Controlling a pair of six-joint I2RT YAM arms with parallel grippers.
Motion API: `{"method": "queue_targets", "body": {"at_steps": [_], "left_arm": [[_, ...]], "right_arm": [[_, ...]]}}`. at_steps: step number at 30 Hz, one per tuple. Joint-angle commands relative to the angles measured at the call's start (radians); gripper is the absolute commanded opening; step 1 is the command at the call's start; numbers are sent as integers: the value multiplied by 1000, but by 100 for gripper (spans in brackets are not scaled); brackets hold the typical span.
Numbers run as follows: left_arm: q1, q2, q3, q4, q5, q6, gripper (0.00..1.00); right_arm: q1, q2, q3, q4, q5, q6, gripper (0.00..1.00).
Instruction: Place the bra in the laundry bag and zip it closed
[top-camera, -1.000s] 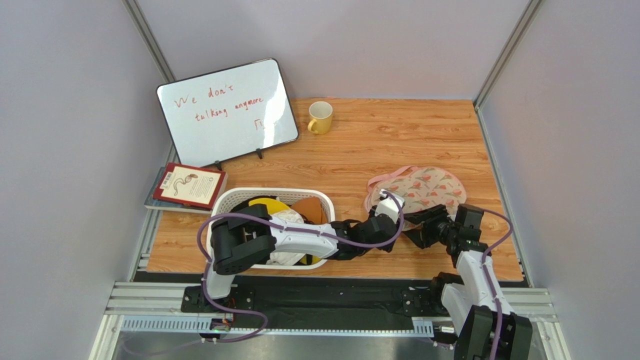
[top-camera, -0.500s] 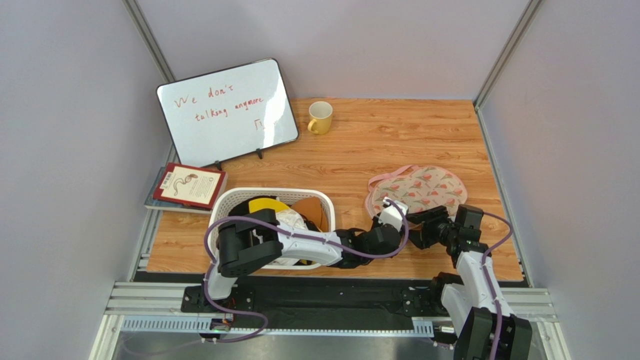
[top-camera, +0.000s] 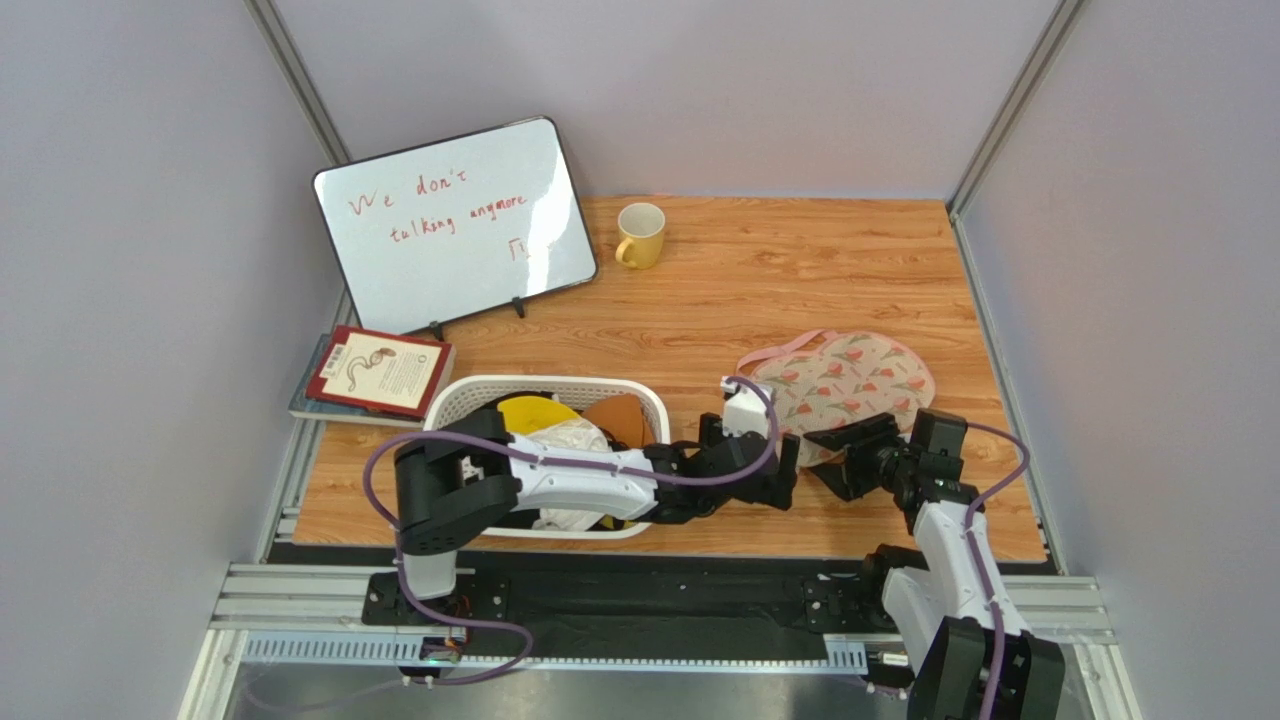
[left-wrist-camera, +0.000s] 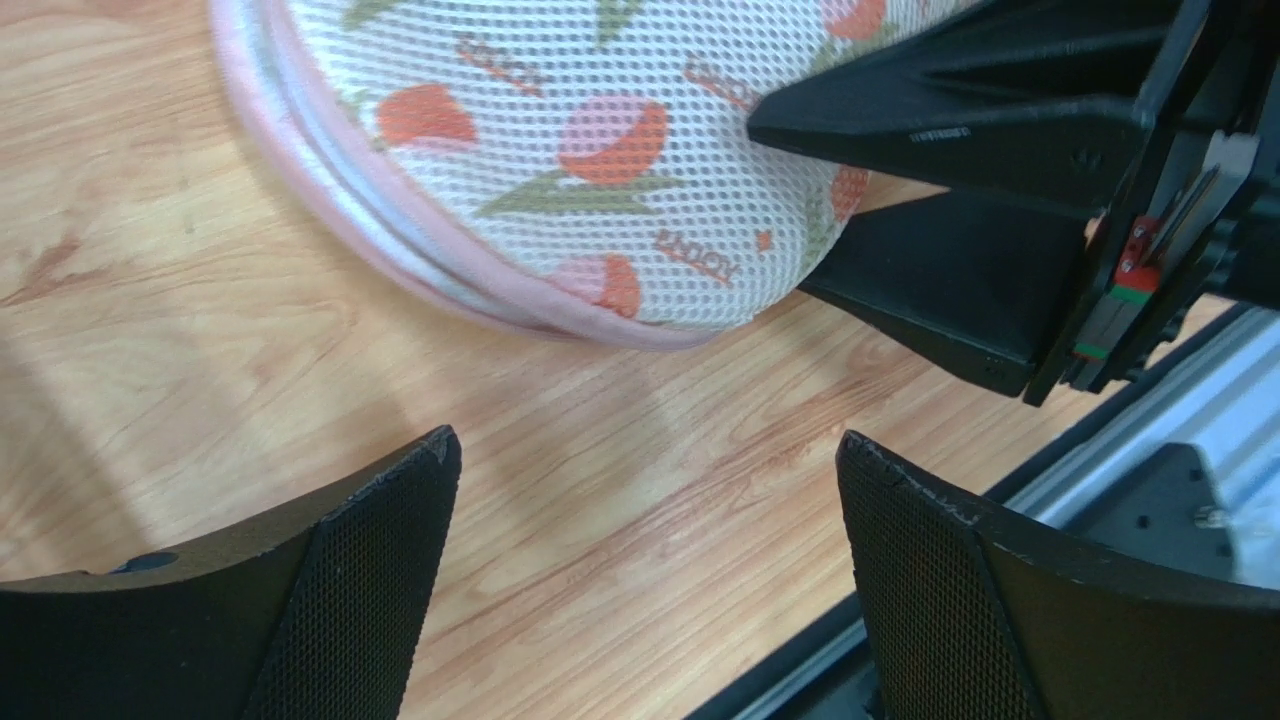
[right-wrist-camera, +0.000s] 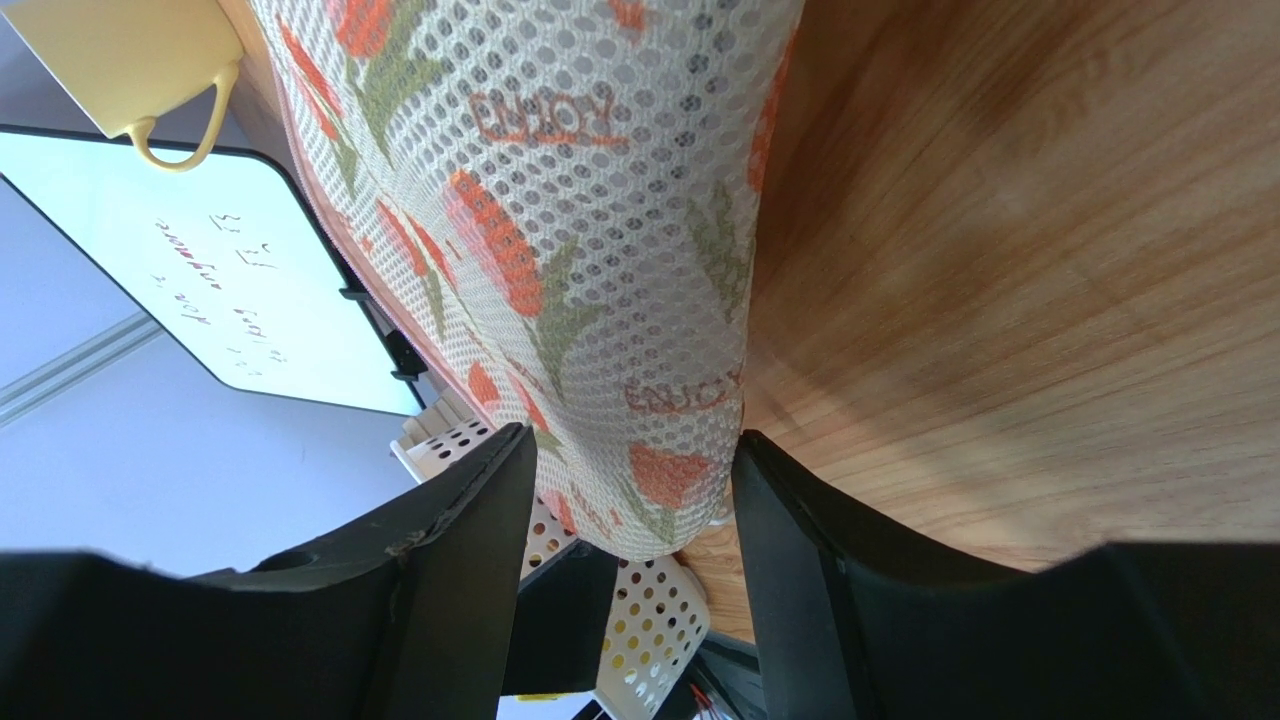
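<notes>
The laundry bag (top-camera: 845, 375), cream mesh with pink-and-green print and pink edging, lies flat at the right of the table. My right gripper (top-camera: 834, 455) is shut on its near edge; in the right wrist view the bag (right-wrist-camera: 601, 225) fills the gap between the jaws of the gripper (right-wrist-camera: 624, 495). My left gripper (top-camera: 778, 477) is open and empty, low over bare wood just near-left of the bag (left-wrist-camera: 601, 150); the left wrist view shows its jaws wide apart (left-wrist-camera: 646, 600). The bra shows in no view.
A white slotted basket (top-camera: 451, 405) with yellow, white and brown garments stands under the left arm. A yellow mug (top-camera: 640, 236), a whiteboard (top-camera: 451, 225) and a book (top-camera: 371, 372) are at the back left. The table's front edge and metal rail (left-wrist-camera: 1202, 435) are close by.
My left gripper has drawn back off the bag's near edge, toward the near left, and is now over bare table. The right gripper has stayed on the bag.
</notes>
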Motion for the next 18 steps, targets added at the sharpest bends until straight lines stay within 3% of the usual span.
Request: {"method": "queue_targets", "body": {"at_steps": [1, 5, 13, 18], "left_arm": [[91, -69, -34, -12, 104, -164, 100], [145, -35, 6, -23, 257, -205, 95], [178, 11, 26, 8, 306, -253, 91], [209, 43, 46, 40, 323, -217, 77]], "right_arm": [[-4, -4, 44, 13, 2, -17, 56], [-4, 0, 50, 14, -1, -17, 56], [-4, 13, 56, 22, -1, -17, 56], [-4, 23, 47, 30, -12, -22, 57]]}}
